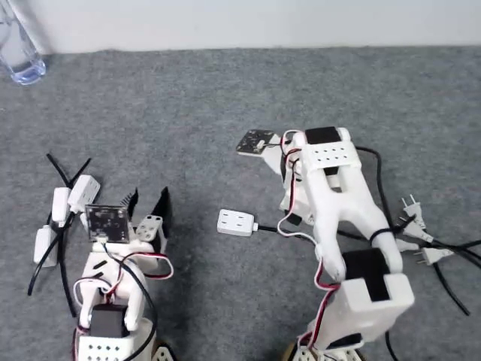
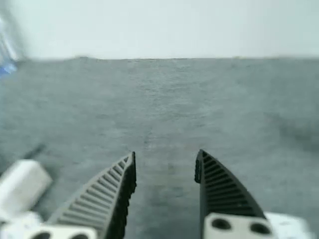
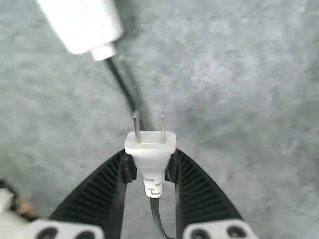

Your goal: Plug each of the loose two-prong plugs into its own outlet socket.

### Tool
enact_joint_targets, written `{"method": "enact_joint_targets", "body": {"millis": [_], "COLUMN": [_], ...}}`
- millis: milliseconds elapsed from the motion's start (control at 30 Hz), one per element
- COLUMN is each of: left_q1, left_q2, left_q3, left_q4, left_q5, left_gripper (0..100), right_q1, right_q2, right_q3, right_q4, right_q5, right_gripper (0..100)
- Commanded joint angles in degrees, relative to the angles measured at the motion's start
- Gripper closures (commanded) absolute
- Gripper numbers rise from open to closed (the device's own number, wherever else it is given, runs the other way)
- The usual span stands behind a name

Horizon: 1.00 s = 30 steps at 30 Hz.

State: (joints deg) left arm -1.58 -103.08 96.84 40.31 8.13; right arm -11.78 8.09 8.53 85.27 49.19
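Right hand (image 3: 150, 159) clamped on two-prong plug (image 3: 149, 145), prongs pointing straight out past the fingertips. Outlet socket (image 1: 235, 222) on counter (image 1: 225, 98), roughly 8 o'clock of right arm (image 1: 331, 188), looks off prong axis. Left hand (image 2: 164, 172) apart, empty, farther off.

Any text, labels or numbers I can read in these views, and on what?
None can be read.
The plug in the right gripper shows no marking.
Any print on the outlet block is too small to tell.
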Motion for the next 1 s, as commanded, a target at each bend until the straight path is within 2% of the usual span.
{"method": "enact_joint_targets", "body": {"millis": [0, 100, 167, 467, 633, 833, 967], "left_q1": [4.92, 7.12, 8.35, 13.54, 16.53, 20.75, 20.75], "left_q2": [-1.05, -1.05, -1.05, -0.97, -0.97, -0.79, -0.79], "left_q3": [-0.48, -0.48, -0.48, -0.48, -0.48, -0.48, -0.48], "left_q4": [-1.93, -3.25, -3.25, 0.09, 0.26, 0.44, 0.44], "left_q5": [21.27, 35.78, 40.44, 40.97, 40.88, 40.79, 40.79], "left_gripper": [81, 81, 79, 65, 65, 65, 65], "right_q1": [-2.59, -4.53, -5.85, -16.31, -21.41, -22.02, -23.16], "right_q2": [-5.67, -9.54, -12.79, -22.64, -22.64, -22.64, -22.64], "right_q3": [-2.99, -2.99, -2.99, -2.73, -3.16, -5.98, -9.58], "right_q4": [6.64, 10.77, 12.79, 16.92, 15.87, 15.34, 16.13], "right_q5": [-2.64, -2.99, -2.99, -5.98, -6.24, -6.24, -6.59], "right_gripper": [99.1, 99.1, 99.1, 99.1, 99.1, 99.1, 99.1]}}
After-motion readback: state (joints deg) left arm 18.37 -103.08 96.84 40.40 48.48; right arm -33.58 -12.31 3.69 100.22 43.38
